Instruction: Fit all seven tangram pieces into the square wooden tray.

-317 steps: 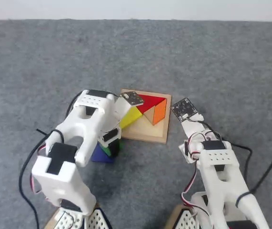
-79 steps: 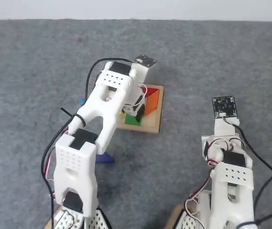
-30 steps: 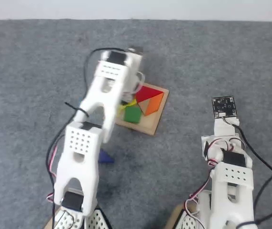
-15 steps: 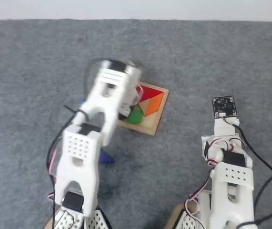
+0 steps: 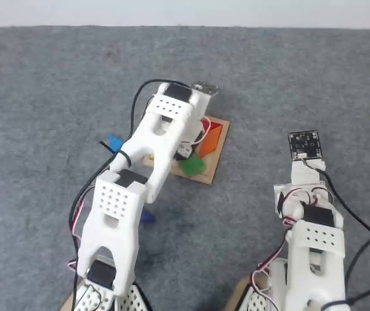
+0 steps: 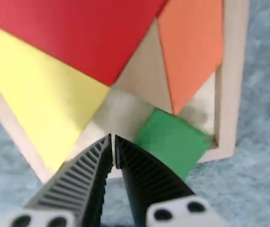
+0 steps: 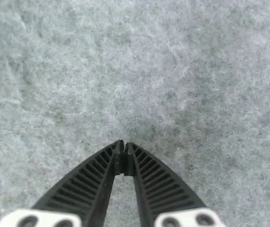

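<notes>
Low over the tray [image 6: 231, 71], the left claw [image 6: 112, 141] is pinched closed on nothing, beside the green square [image 6: 172, 142].

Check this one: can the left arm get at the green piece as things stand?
Probably yes. The left gripper hangs just beside the green piece over the tray, with nothing between them. Its jaws are shut, so they would need to open first.

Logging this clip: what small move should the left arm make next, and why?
Probably nudge the green square inward with the shut left gripper: it sits skewed, one corner over the tray rim, with bare tray floor beside it.
</notes>
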You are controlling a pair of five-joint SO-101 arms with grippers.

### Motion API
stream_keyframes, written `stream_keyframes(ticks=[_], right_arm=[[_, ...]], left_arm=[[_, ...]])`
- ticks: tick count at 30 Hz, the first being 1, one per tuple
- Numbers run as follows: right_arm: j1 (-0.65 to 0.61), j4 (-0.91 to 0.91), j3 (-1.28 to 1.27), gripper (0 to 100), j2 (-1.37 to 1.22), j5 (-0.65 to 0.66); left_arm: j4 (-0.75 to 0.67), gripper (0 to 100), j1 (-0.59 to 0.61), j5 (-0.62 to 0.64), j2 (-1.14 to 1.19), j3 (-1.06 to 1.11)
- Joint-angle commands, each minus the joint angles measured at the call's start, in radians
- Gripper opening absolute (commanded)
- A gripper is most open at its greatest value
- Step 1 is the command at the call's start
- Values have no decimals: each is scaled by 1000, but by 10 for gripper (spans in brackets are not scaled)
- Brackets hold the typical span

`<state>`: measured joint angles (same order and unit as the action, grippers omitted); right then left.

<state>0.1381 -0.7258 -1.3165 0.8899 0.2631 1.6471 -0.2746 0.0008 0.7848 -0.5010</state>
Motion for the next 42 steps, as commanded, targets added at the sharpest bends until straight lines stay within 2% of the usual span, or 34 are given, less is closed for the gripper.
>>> stream_keyframes(ticks=[1, 8, 13, 18, 24, 30, 34, 42], right_arm=[[-8, 16, 46, 23, -2, 12], [-8, 18, 46, 23, -2, 12], [-7, 18, 46, 23, -2, 12], [25, 19, 49, 23, -2, 8], [56, 21, 54, 23, -2, 6], [56, 21, 54, 23, -2, 6], [54, 21, 54, 23, -2, 6], [25, 21, 49, 23, -2, 6]], left_arm=[[0, 15, 20, 20, -170, -53], [57, 15, -77, -43, -250, 51], [25, 15, -198, -169, -250, 191], [-2, 15, -230, -193, -250, 220], [-25, 15, -218, -206, -236, 237], [-95, 15, -120, -264, -178, 263], [-94, 15, -78, -298, -152, 223], [-57, 16, -91, -354, -160, 180]])
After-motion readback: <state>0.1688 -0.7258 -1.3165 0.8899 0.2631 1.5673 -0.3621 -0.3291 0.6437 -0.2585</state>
